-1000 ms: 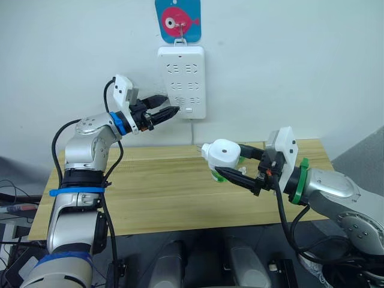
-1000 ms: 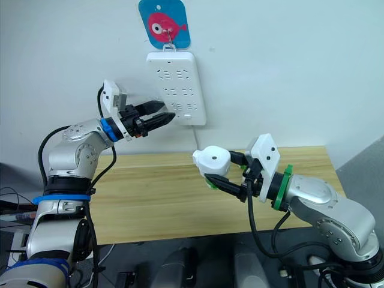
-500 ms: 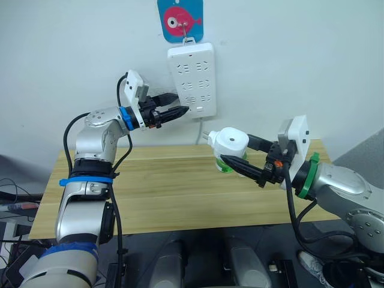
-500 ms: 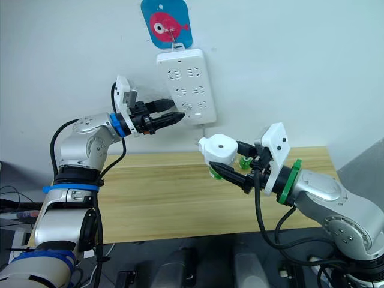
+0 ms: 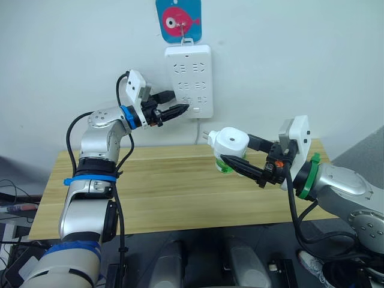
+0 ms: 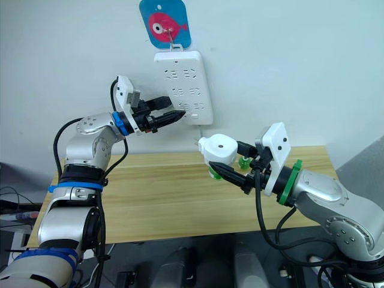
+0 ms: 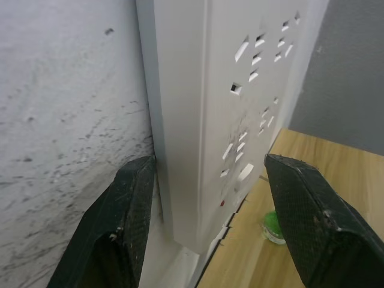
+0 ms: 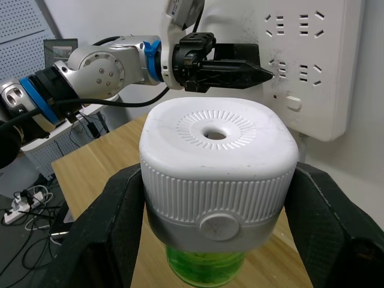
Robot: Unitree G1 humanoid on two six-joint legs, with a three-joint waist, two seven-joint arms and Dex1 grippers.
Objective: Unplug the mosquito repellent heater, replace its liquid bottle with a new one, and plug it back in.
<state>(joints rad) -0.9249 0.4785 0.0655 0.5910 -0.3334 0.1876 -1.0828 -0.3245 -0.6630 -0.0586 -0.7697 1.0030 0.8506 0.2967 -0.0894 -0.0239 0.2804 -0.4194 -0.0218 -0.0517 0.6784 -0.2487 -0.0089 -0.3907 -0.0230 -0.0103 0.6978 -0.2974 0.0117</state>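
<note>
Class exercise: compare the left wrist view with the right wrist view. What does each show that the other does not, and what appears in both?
Left wrist view alone: the power strip's side edge against the wall, the left pincer open and straddling that edge, and a small green object on the table.

Right wrist view alone: the mosquito repellent heater clamped in the right pincer, with its ribbed top, round hole and the green liquid bottle beneath.

Both: the white power strip with its sockets, the wall and the wooden table.
</note>
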